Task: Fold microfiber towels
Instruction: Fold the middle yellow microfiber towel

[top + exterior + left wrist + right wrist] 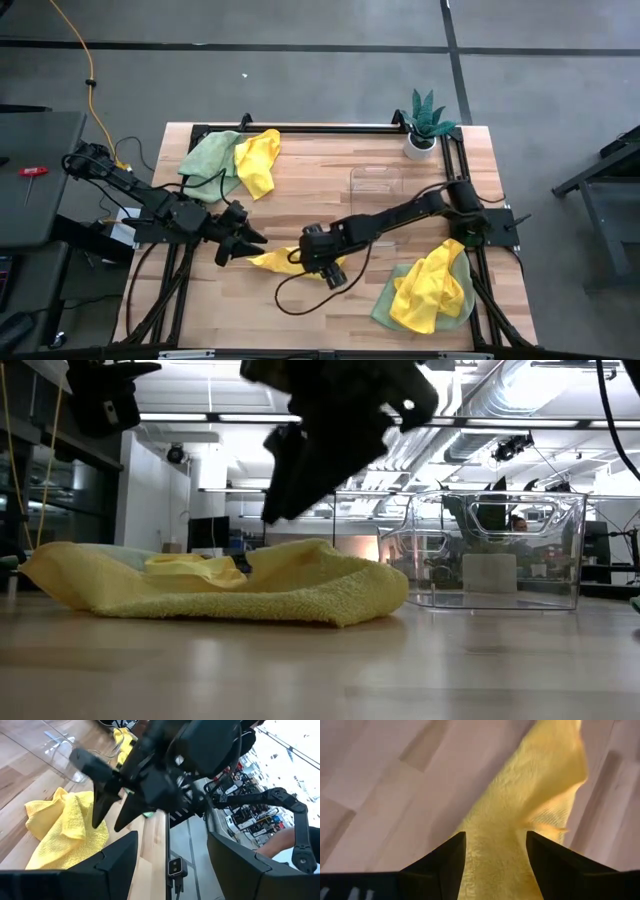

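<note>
Near the table's (330, 190) centre, just toward 6 o'clock: a crumpled yellow towel (275, 260), lying flat on the wood. Left gripper (250, 243) just beside its 9 o'clock end, fingers spread apart, nothing between them. Right gripper (312, 262) over its 3 o'clock end, fingers (445, 857) apart with yellow cloth showing in the gap; contact with the cloth not clear.

Bare wood across the middle of the table, from the centre out toward 11 o'clock and 1 o'clock. At 10 o'clock, close to the back rail: a green towel (208, 155) with another yellow towel (258, 160) overlapping its 3 o'clock side. At 4 o'clock, hard by the front corner: a second green towel (385, 305) under a heaped yellow one (430, 285), close to the right arm's base. At 1 o'clock, in the back corner: a potted plant (425, 120).

Just past centre toward 1 o'clock: a clear plastic bin (495, 550), upright, no cloth visible inside.
</note>
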